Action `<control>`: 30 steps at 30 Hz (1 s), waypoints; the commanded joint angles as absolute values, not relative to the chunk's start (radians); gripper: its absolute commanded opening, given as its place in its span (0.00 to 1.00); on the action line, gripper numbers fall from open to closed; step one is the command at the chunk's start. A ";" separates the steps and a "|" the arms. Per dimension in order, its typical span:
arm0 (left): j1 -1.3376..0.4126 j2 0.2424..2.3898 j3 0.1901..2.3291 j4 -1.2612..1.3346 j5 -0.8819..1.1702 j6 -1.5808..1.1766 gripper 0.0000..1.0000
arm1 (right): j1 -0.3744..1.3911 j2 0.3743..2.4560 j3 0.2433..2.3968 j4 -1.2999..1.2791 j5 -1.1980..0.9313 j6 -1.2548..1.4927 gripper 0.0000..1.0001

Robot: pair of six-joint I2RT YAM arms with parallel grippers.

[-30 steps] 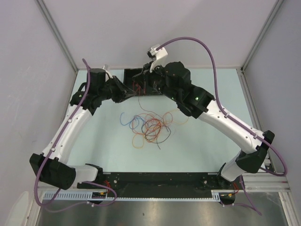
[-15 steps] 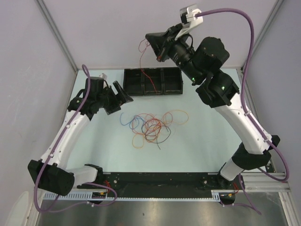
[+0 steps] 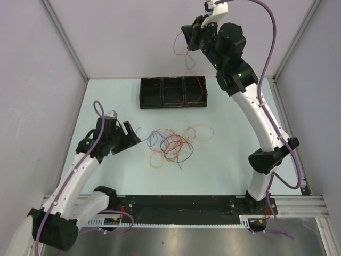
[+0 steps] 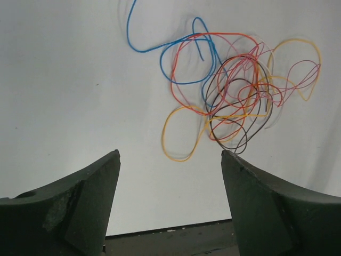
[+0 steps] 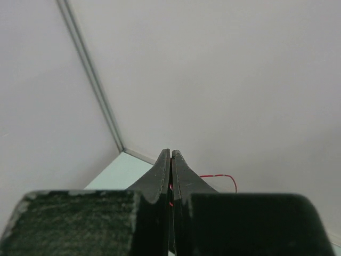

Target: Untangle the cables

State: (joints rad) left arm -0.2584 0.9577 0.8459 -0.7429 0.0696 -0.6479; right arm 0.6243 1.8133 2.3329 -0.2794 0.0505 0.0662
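Observation:
A tangle of thin red, blue, orange-yellow and black cables (image 3: 173,143) lies on the table's middle. In the left wrist view the tangle (image 4: 234,90) sits ahead and to the right, with an orange-yellow loop (image 4: 180,133) nearest. My left gripper (image 3: 133,133) stands open just left of the tangle, nothing between its fingers (image 4: 109,176). My right gripper (image 3: 185,38) is raised high near the back wall, shut on a red cable (image 3: 187,63) that dangles below it. In the right wrist view that red cable (image 5: 219,176) curls out beside the shut gripper (image 5: 170,152).
A black tray (image 3: 151,94) with three compartments stands at the back of the table, a red wire (image 3: 200,89) in its right compartment. Side walls and metal frame posts enclose the table. A dark strip (image 4: 176,240) runs along the near edge.
My left gripper opened and drew back from the tray to the near left of the tangle. The right arm rose higher and to the right with the red cable.

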 commanded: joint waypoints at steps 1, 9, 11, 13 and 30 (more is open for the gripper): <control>-0.265 0.838 0.804 -0.697 0.003 -0.614 0.80 | 0.568 1.853 2.413 -0.227 0.015 0.045 0.00; -0.265 0.579 0.779 -0.654 -0.164 -0.483 0.81 | 0.491 1.951 2.451 -0.186 -0.031 0.052 0.00; -0.265 0.554 0.781 -0.647 -0.146 -0.474 0.82 | 0.474 1.977 2.453 -0.175 -0.038 0.061 0.00; -0.265 0.531 0.773 -0.629 -0.100 -0.463 0.82 | 0.459 2.003 2.453 -0.161 -0.041 0.064 0.00; -0.265 0.520 0.772 -0.621 -0.109 -0.457 0.81 | 0.379 2.066 2.425 -0.129 -0.081 0.091 0.00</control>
State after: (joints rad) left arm -0.2634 0.5213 0.7776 -0.6594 -0.1032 -0.4858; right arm 0.3866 2.0762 2.4123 -0.1844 -0.0624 0.0860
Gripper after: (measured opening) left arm 0.812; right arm 0.010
